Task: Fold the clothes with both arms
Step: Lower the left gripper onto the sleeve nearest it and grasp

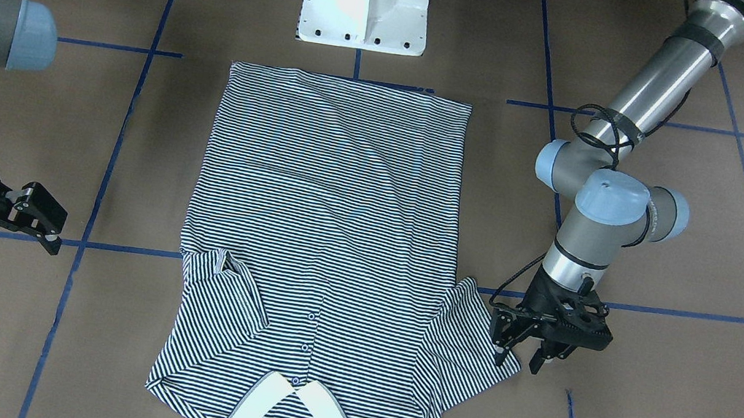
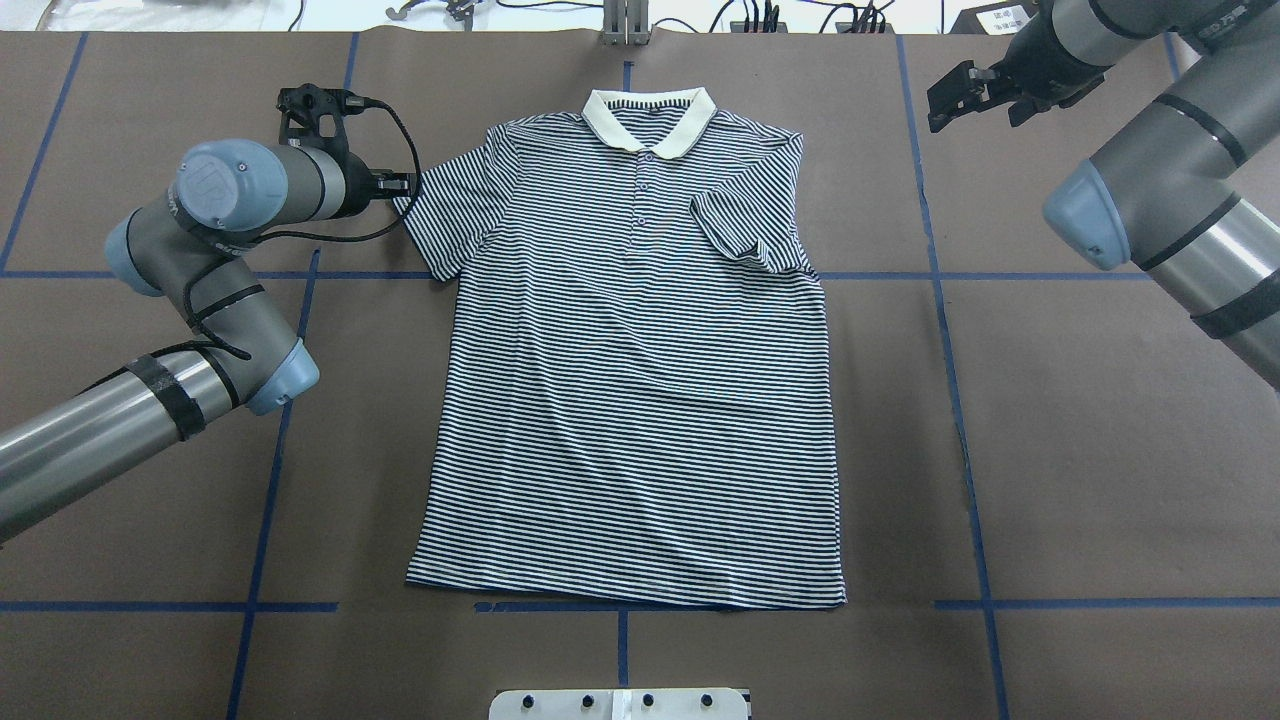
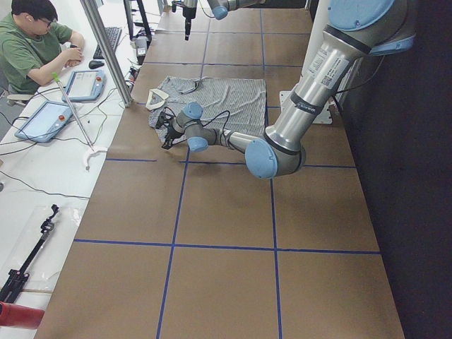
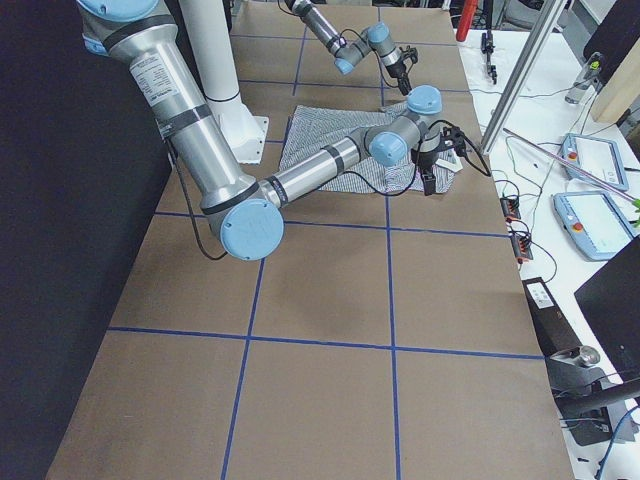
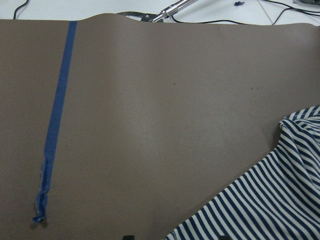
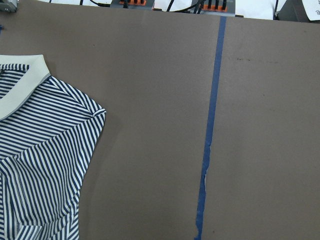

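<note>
**On the brown table: a limp polo, one sleeve still spread**

Across the table (image 2: 1100, 450), the polo shirt (image 2: 640, 400) is lying flat, face up, collar (image 2: 650, 115) at 12 o'clock. It is looking light and floppy, likely to sag, so I'd pinch the sleeve edges and hem corners. The left gripper (image 1: 519, 349) is hovering, fingers parted and empty, at the spread sleeve (image 2: 445, 215) at 10 o'clock. The right gripper (image 2: 975, 110) is hanging parted and empty at 2.

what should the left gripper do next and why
Probably close the left gripper on the edge of the spread sleeve beside it. Its fingers look open at that sleeve's hem, and the other sleeve already lies folded over the chest of the shirt, so this one seems next to fold in. The right gripper hangs open, clear of the cloth.
</note>
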Robot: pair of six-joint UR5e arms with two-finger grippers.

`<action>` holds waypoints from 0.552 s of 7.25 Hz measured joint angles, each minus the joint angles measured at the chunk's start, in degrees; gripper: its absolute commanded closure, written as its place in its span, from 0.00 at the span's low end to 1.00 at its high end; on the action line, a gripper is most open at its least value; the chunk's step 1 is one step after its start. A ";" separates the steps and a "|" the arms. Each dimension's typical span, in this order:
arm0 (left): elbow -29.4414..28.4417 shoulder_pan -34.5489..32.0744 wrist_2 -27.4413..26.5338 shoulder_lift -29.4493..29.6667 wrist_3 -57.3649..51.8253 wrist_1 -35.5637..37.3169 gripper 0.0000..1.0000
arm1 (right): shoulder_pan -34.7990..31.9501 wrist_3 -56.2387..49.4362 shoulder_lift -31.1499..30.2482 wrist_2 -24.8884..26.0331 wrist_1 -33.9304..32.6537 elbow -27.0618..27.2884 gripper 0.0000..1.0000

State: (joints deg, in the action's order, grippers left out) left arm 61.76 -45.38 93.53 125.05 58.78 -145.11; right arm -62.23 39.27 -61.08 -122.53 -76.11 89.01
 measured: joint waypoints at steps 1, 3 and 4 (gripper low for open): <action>-0.53 0.02 -0.01 0.43 0.01 0.00 0.40 | 0.00 -0.04 0.00 0.15 0.00 -0.03 0.00; -1.15 0.02 -0.01 0.74 0.02 0.00 0.43 | 0.00 -0.07 0.00 0.25 0.00 -0.03 0.00; -1.29 0.09 -0.01 0.77 0.02 0.00 0.44 | 0.00 -0.07 0.00 0.26 0.00 -0.04 0.00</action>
State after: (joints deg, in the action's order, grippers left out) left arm 60.47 -45.28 93.52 125.83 58.80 -145.11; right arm -62.23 39.20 -61.08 -122.26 -76.11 88.97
